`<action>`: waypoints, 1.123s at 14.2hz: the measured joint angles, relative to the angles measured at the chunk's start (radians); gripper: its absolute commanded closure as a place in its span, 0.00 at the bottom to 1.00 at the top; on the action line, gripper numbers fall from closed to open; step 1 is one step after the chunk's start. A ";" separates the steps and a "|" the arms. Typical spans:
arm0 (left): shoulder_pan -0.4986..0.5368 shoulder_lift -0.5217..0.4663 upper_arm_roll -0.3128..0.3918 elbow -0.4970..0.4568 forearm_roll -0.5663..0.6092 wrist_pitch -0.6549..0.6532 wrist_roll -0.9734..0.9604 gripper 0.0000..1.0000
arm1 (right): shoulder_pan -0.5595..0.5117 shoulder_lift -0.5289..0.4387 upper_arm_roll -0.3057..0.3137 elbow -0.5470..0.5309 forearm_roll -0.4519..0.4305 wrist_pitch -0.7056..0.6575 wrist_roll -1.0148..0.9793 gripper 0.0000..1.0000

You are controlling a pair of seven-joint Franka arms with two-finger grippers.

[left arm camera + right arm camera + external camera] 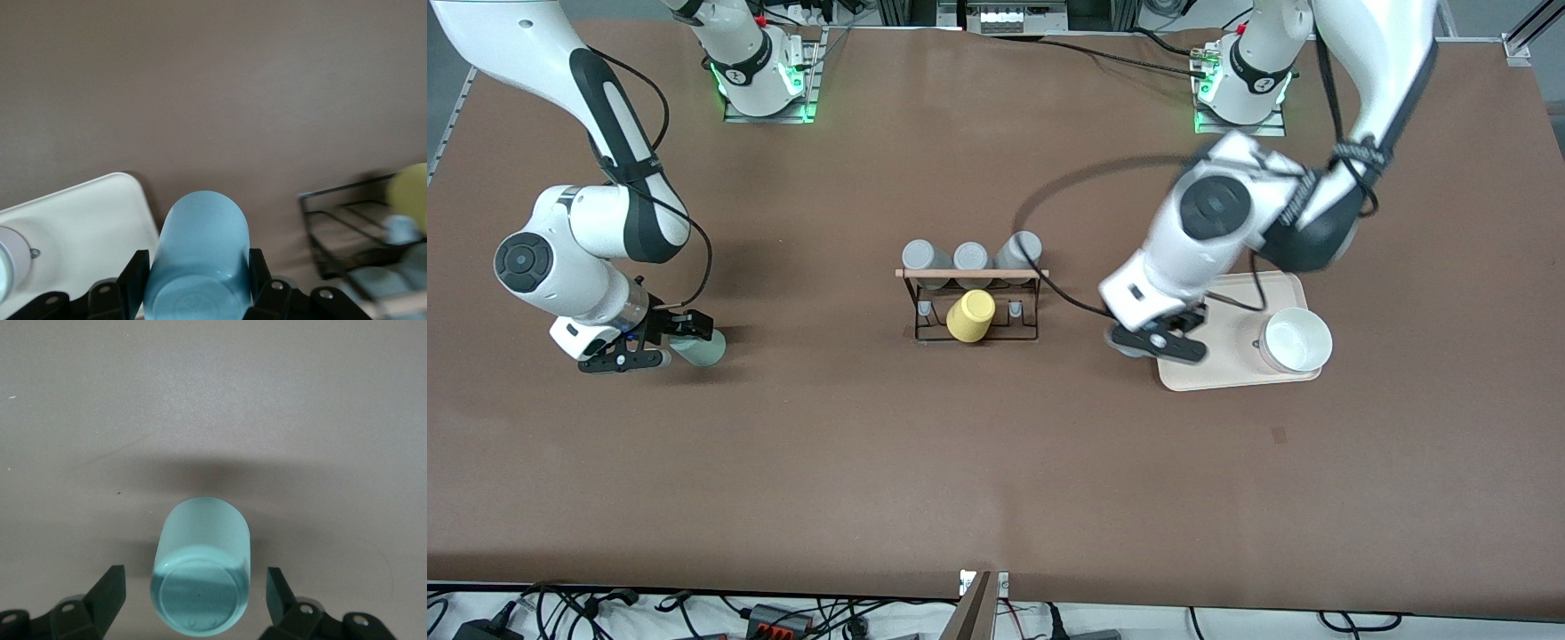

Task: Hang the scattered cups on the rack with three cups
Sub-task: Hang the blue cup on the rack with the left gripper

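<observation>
The pale sage-green cup (704, 350) stands upside down on the table toward the right arm's end. My right gripper (679, 342) is open around it. In the right wrist view the cup (203, 553) stands between the fingers (110, 590) with a gap on each side. My left gripper (1154, 341) is shut on the light blue cup (199, 250) beside the tray's edge. That cup is mostly hidden under the hand in the front view (1123, 343). The black wire rack (971, 307) with its wooden rod stands mid-table and also shows in the left wrist view (347, 230).
Three grey cups (971, 257) sit along the rack's top bar. A yellow tumbler (970, 316) sits on the rack's side nearer the front camera. A white bowl (1297, 340) sits on a beige tray (1232, 373) toward the left arm's end.
</observation>
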 measured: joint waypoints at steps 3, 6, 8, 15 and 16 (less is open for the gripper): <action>-0.109 0.043 0.000 0.109 0.000 -0.018 -0.198 1.00 | 0.000 0.000 0.000 0.000 0.000 0.000 -0.001 0.51; -0.179 0.147 0.002 0.205 0.000 -0.017 -0.321 1.00 | 0.000 -0.001 0.000 0.000 0.000 0.000 -0.002 0.63; -0.194 0.198 0.002 0.230 0.000 -0.016 -0.327 1.00 | 0.000 -0.001 0.000 0.000 0.000 0.000 -0.003 0.71; -0.224 0.261 0.004 0.238 0.006 0.006 -0.327 0.66 | 0.005 -0.008 0.008 0.072 0.000 -0.070 -0.004 0.73; -0.231 0.270 0.005 0.238 0.015 0.015 -0.328 0.01 | 0.005 -0.009 0.009 0.097 0.000 -0.103 -0.004 0.73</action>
